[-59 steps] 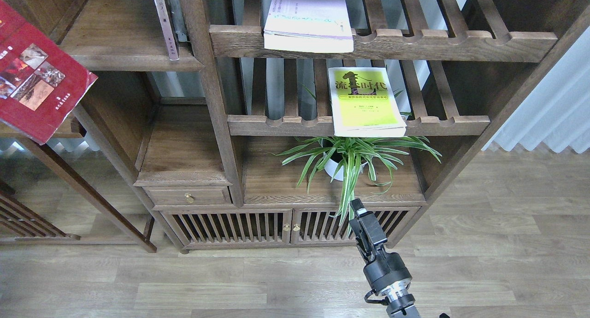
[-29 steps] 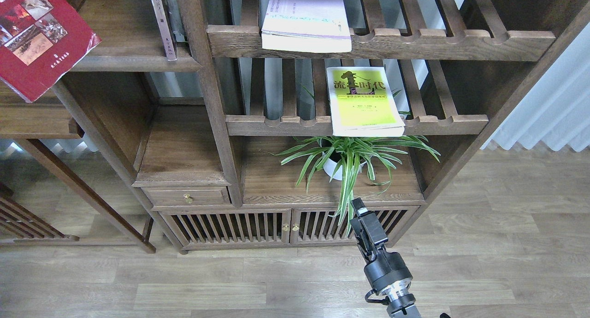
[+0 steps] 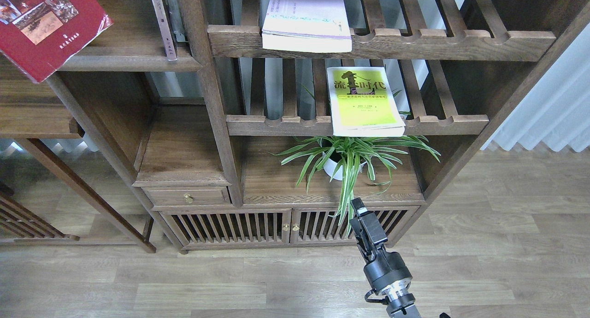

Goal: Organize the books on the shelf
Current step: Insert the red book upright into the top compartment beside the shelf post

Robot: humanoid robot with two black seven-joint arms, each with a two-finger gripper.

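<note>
Held tilted upper left, red book [image 3: 46, 27], well apart from right gripper [image 3: 357, 207]

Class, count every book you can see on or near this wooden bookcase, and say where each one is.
4. A red book at top left, a thin upright book on the solid shelf, a white book on the upper rack, a yellow-green book on the lower rack. Others may be hidden.

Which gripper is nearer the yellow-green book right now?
Right. The right gripper hangs below the yellow-green book, in front of the plant. The left gripper holds the red book at upper left, farther away.
</note>
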